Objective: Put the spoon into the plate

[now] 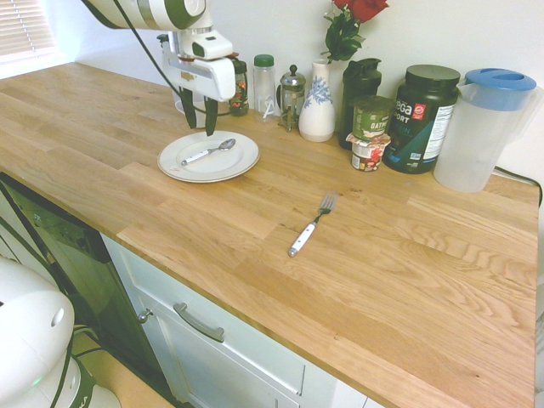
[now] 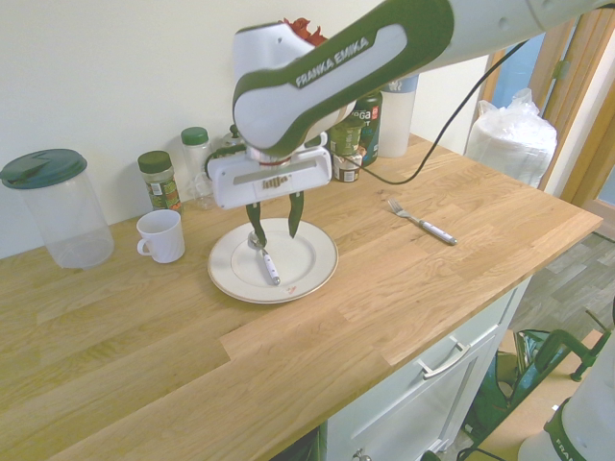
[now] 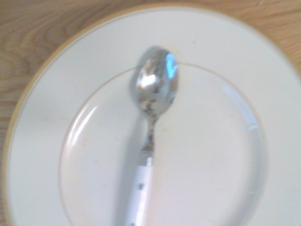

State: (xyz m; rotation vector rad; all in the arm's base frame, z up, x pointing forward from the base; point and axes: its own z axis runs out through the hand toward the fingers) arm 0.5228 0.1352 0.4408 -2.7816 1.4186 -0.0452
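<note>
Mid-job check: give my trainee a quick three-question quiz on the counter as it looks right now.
1. True or false: the spoon lies on the plate.
2. Which utensil lies on bare countertop? A) the fork B) a knife C) tongs
3. Fill in: the end effector hangs above the plate with its fingers ____ and holds nothing.

Key: 1 true; 2 A; 3 apart
</note>
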